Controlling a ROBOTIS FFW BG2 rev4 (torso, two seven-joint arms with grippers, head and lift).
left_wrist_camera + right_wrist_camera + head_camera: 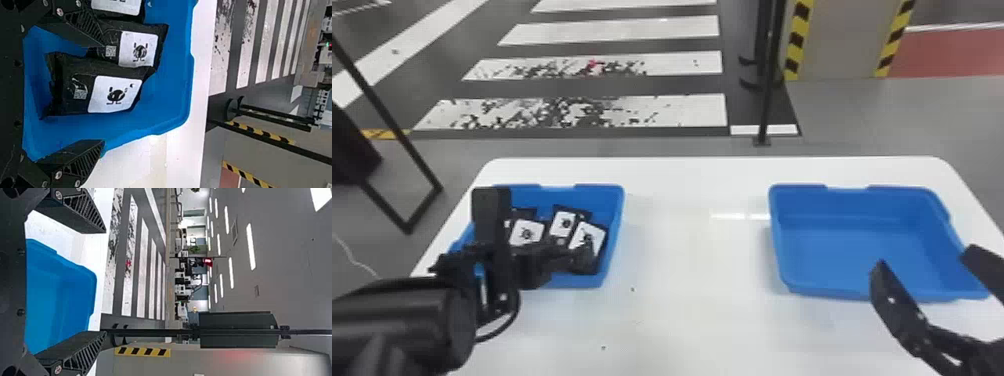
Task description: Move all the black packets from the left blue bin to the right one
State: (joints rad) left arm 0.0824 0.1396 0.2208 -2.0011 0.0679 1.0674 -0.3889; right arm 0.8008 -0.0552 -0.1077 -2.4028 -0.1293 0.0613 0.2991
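Several black packets [528,231] in left blue bin [607,196], below left hand [538,224], fingers spread.

Left arm [407,320] partly hides left blue bin [614,225]; table specks [633,289] too small to tell.

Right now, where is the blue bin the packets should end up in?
In the head view, the right blue bin sits on the white table, on the robot's right, with the open right gripper by its near right corner.
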